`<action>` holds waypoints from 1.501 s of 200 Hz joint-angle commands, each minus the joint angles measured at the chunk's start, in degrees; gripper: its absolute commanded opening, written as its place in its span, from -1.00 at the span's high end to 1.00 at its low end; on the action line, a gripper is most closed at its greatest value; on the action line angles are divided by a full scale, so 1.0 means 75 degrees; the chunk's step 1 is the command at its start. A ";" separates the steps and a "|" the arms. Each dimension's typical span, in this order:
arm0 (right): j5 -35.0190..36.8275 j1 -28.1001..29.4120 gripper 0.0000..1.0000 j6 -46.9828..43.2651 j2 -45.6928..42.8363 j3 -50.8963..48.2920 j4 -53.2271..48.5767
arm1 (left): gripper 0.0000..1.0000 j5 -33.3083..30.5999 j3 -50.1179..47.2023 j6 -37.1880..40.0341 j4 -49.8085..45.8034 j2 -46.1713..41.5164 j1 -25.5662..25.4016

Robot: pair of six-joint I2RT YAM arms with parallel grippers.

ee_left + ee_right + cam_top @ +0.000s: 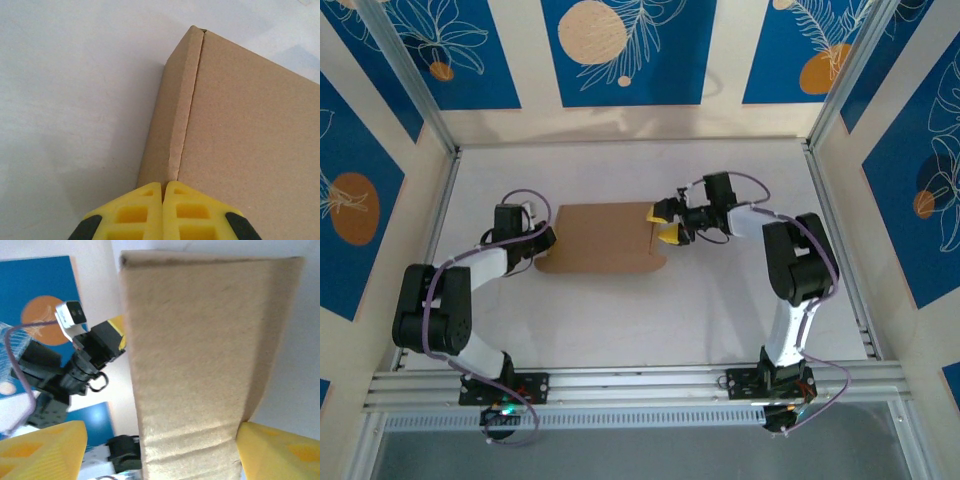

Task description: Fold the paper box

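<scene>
The paper box (pixel 605 238) is plain brown cardboard, lying with its front flap still sticking out, in the middle of the white table. My left gripper (pixel 548 240) is at its left end, shut. In the left wrist view its yellow fingertips (pixel 163 186) meet at the seam between the box's lid (pixel 250 130) and its side wall. My right gripper (pixel 666 222) is at the box's right end, open. In the right wrist view a cardboard panel (pixel 200 365) stands between the yellow fingers. The right-hand finger (pixel 280 450) touches its edge; the left-hand finger (pixel 45 450) is apart from it.
Aluminium frame posts (pixel 412 90) and blue-patterned walls (pixel 930 180) enclose the table (pixel 720 310). A metal rail (pixel 640 385) runs along the near edge by both arm bases. My left arm (pixel 85 360) shows beyond the box in the right wrist view.
</scene>
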 commanded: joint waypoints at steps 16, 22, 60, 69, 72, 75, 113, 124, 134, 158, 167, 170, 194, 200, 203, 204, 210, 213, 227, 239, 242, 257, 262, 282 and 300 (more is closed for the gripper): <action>0.1042 0.0992 -0.63 -0.2082 -0.0466 0.0428 -0.2027 | 1.00 0.0496 -0.0447 0.0115 -0.1821 0.0690 -0.0290; 0.0996 0.0984 -0.63 -0.1967 -0.0465 0.0332 -0.1834 | 1.00 0.0515 -0.0427 0.0104 -0.1817 0.0712 -0.0289; 0.0447 0.0860 -0.62 -0.1660 -0.0458 0.0106 -0.1058 | 1.00 0.0476 -0.0372 0.0185 -0.1967 0.0709 -0.0292; 0.0837 0.0917 -0.62 -0.2109 -0.0552 0.0299 -0.1572 | 1.00 0.0471 -0.0354 0.0188 -0.2003 0.0712 -0.0287; 0.1021 0.0944 -0.62 -0.2283 -0.0584 0.0364 -0.1776 | 1.00 0.0480 -0.0354 0.0188 -0.2015 0.0724 -0.0291; 0.1217 0.0979 -0.62 -0.2457 -0.0614 0.0443 -0.1982 | 1.00 0.0484 -0.0345 0.0197 -0.2025 0.0731 -0.0289; 0.2322 0.1204 -0.67 -0.3257 -0.0919 0.0657 -0.2700 | 1.00 0.0496 -0.0273 0.0203 -0.2101 0.0799 -0.0290; 0.2404 0.1243 -0.68 -0.3301 -0.1098 0.0444 -0.2411 | 1.00 0.0503 -0.0272 0.0216 -0.2110 0.0804 -0.0292; 0.2518 0.1265 -0.67 -0.3349 -0.1332 0.0266 -0.2169 | 1.00 0.0504 -0.0260 0.0228 -0.2124 0.0804 -0.0292; 0.2870 0.1348 -0.67 -0.3535 -0.2002 -0.0154 -0.1555 | 1.00 0.0501 -0.0237 0.0235 -0.2152 0.0816 -0.0289; 0.3047 0.1403 -0.67 -0.3642 -0.2244 -0.0274 -0.1366 | 1.00 0.0498 -0.0215 0.0235 -0.2160 0.0836 -0.0292; 0.3111 0.1423 -0.67 -0.3713 -0.2326 -0.0311 -0.1324 | 1.00 0.0509 -0.0214 0.0235 -0.2159 0.0848 -0.0289; 0.3493 0.1655 -0.68 -0.4133 -0.2715 -0.0542 -0.0964 | 1.00 0.0519 -0.0178 0.0235 -0.2174 0.0889 -0.0288; 0.3555 0.1714 -0.68 -0.4222 -0.2746 -0.0576 -0.0906 | 1.00 0.0536 -0.0167 0.0241 -0.2166 0.0896 -0.0292; 0.3597 0.1749 -0.68 -0.4255 -0.2760 -0.0593 -0.0878 | 1.00 0.0538 -0.0166 0.0236 -0.2169 0.0901 -0.0292; 0.3612 0.1763 -0.68 -0.4275 -0.2761 -0.0598 -0.0867 | 1.00 0.0533 -0.0161 0.0235 -0.2165 0.0899 -0.0286; 0.3723 0.1834 -0.69 -0.4369 -0.2782 -0.0652 -0.0798 | 1.00 0.0541 -0.0166 0.0235 -0.2174 0.0907 -0.0292; 0.3769 0.1879 -0.70 -0.4422 -0.2798 -0.0694 -0.0739 | 1.00 0.0537 -0.0164 0.0241 -0.2174 0.0901 -0.0288; 0.4103 0.2075 -0.72 -0.4701 -0.2872 -0.0895 -0.0474 | 1.00 0.0560 -0.0166 0.0238 -0.2184 0.0912 -0.0289; 0.4387 0.2240 -0.75 -0.4905 -0.2958 -0.1046 -0.0287 | 1.00 0.0552 -0.0164 0.0235 -0.2184 0.0905 -0.0291; 0.4431 0.2258 -0.76 -0.4935 -0.3003 -0.1089 -0.0202 | 1.00 0.0555 -0.0165 0.0235 -0.2175 0.0901 -0.0292; 0.4797 0.2305 -0.91 -0.4651 -0.3051 -0.1209 0.0147 | 1.00 0.0574 -0.0164 0.0220 -0.2159 0.0918 -0.0291; 0.4876 0.2278 -0.93 -0.4389 -0.3009 -0.1136 0.0138 | 1.00 0.0573 -0.0169 0.0206 -0.2160 0.0915 -0.0290; 0.4650 0.2007 -0.95 -0.2665 -0.2672 -0.1003 0.0388 | 1.00 0.0606 -0.0196 0.0156 -0.2091 0.0921 -0.0292; 0.3969 0.1648 -0.95 -0.0317 -0.2483 -0.1391 0.1590 | 1.00 0.0657 -0.0253 0.0095 -0.1998 0.0914 -0.0289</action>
